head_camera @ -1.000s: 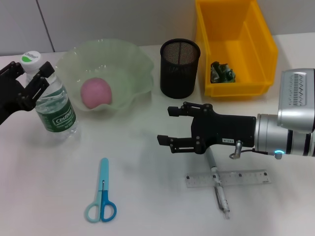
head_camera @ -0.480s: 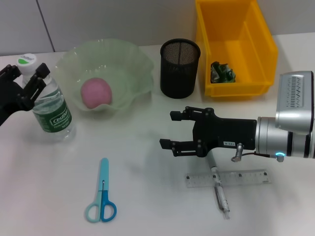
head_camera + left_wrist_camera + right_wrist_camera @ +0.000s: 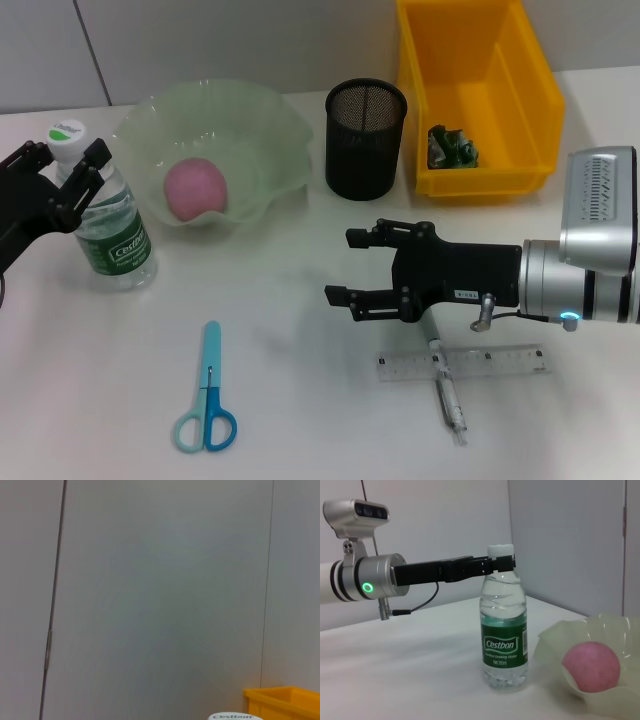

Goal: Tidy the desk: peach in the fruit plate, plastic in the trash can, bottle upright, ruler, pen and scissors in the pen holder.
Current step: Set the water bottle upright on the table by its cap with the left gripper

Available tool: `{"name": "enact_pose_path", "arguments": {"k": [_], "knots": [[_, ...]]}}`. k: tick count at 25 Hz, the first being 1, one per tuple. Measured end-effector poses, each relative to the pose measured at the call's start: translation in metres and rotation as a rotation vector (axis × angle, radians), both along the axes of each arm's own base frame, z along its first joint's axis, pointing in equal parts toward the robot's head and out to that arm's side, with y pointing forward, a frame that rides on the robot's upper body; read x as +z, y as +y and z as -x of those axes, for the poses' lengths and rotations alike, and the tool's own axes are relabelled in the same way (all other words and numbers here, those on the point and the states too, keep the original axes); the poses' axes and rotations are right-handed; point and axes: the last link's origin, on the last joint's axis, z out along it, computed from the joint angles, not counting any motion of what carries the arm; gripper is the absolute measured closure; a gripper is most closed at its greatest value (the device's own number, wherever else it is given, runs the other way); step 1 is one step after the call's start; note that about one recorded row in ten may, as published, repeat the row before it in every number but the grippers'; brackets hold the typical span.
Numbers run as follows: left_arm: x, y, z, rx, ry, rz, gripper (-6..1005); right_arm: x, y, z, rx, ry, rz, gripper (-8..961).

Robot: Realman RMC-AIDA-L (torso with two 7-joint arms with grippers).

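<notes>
The bottle (image 3: pixel 112 222) stands upright on the desk (image 3: pixel 300 400) at the left, and my left gripper (image 3: pixel 65 155) is shut on its neck just under the white cap. The right wrist view shows the same grip: bottle (image 3: pixel 504 630), left gripper (image 3: pixel 498 563). The peach (image 3: pixel 194 188) lies in the fruit plate (image 3: pixel 262 112). Crumpled green plastic (image 3: pixel 452 146) sits in the trash can (image 3: pixel 535 90). My right gripper (image 3: pixel 340 264) hovers open and empty left of the pen (image 3: pixel 445 390), which lies across the ruler (image 3: pixel 500 360). The scissors (image 3: pixel 207 395) lie at the front left. The pen holder (image 3: pixel 365 140) stands behind.
The fruit plate (image 3: pixel 615 630) with the peach (image 3: pixel 591 666) stands close beside the bottle. The left wrist view shows only the wall, a corner of the trash can (image 3: pixel 285 702) and the bottle cap (image 3: pixel 230 716).
The bottle has moved a little, and the left gripper has shifted slightly right with it. The right gripper drifted a little down and now holds still.
</notes>
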Motion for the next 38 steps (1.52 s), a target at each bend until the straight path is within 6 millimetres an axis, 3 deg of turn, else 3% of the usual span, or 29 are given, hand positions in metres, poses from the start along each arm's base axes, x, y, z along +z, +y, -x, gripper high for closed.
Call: {"name": "enact_pose_path", "arguments": {"k": [38], "knots": [[-0.0017, -0.004, 0.0014, -0.01, 0.013, -0.002, 518, -0.0004, -0.0004, 0.0011, 0.002, 0.003, 0.006, 143]]}}
